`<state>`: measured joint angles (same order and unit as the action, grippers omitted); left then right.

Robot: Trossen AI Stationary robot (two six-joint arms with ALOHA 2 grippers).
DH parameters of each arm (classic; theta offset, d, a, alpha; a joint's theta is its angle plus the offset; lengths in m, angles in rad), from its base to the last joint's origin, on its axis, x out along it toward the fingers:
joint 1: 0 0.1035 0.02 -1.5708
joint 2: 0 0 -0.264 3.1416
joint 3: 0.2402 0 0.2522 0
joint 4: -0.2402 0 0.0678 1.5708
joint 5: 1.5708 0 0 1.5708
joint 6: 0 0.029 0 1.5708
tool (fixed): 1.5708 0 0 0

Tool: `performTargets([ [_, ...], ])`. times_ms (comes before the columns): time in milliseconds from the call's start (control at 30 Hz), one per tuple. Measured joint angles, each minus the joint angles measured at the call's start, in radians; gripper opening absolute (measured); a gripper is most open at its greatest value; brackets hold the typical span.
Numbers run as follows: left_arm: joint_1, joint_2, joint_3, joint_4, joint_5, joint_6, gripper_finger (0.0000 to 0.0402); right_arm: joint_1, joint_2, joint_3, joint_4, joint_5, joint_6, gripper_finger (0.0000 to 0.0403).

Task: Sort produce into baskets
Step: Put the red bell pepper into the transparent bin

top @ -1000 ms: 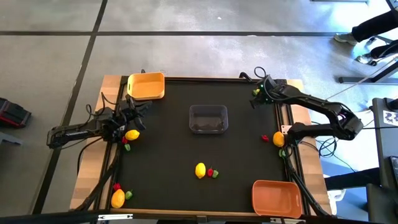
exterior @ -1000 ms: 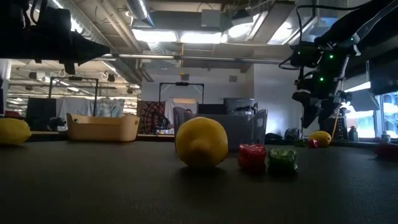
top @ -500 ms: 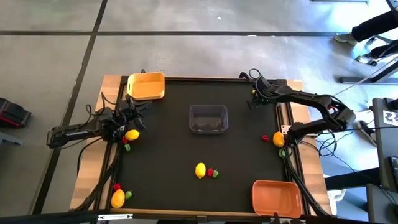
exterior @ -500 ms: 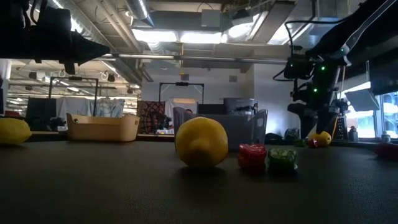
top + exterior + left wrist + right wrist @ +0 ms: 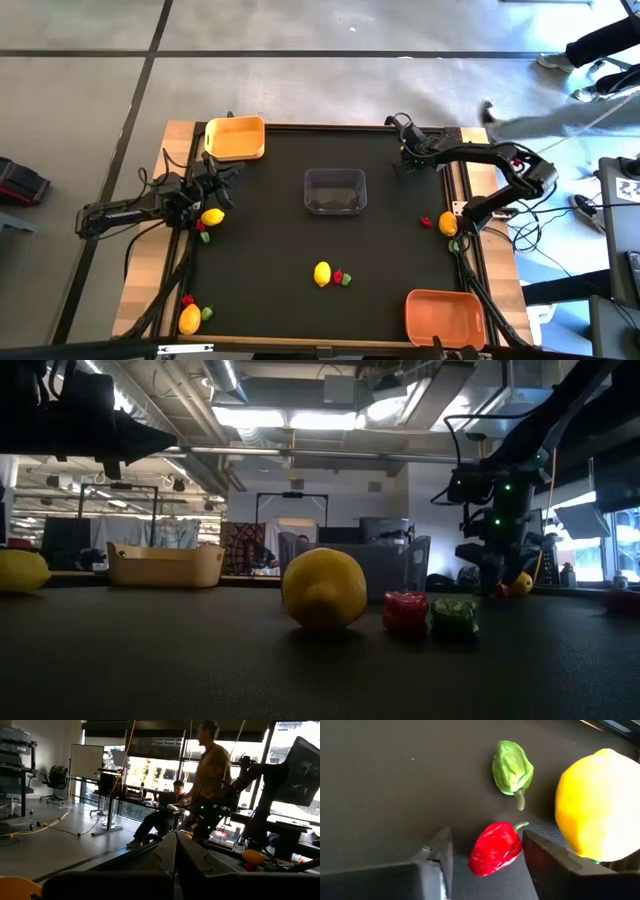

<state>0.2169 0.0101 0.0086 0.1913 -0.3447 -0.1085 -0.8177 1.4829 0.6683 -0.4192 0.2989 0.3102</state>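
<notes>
In the right wrist view a small red pepper [image 5: 492,849] lies on the black mat between the two fingers of my open right gripper [image 5: 487,834]. A green piece [image 5: 512,767] and a yellow lemon [image 5: 595,805] lie just beyond it. This gripper [image 5: 400,160] points steeply down near the table's far right corner, low over the mat [image 5: 490,575]. The yellow basket [image 5: 235,138] stands far left, the clear basket [image 5: 335,190] in the middle and the orange basket [image 5: 444,316] near right. My left gripper [image 5: 213,188] waits shut at the left edge.
More produce lies on the mat: a lemon [image 5: 322,273] with red and green pieces near the front, a lemon [image 5: 190,319] at the near left corner, a lemon [image 5: 212,216] by the left gripper and a lemon [image 5: 447,224] at the right edge. A person passes beyond the far right corner.
My right gripper has come down toward the mat and shifted a little toward the table's left edge, tipping more steeply downward over the produce in the far right corner.
</notes>
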Motion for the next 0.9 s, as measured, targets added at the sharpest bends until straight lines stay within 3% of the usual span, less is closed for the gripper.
performTargets([
  [433, 0.000, 0.000, 0.000, 0.000, 0.000, 0.000, 0.0005, 0.000, 0.005, 0.000, 0.005, -0.005, -0.023, 0.0071],
  [900, 0.000, 0.000, 0.000, 0.000, 0.000, 0.000, 0.0005, 0.043, -0.118, -0.004, 0.006, -0.087, -0.035, 0.0060],
])
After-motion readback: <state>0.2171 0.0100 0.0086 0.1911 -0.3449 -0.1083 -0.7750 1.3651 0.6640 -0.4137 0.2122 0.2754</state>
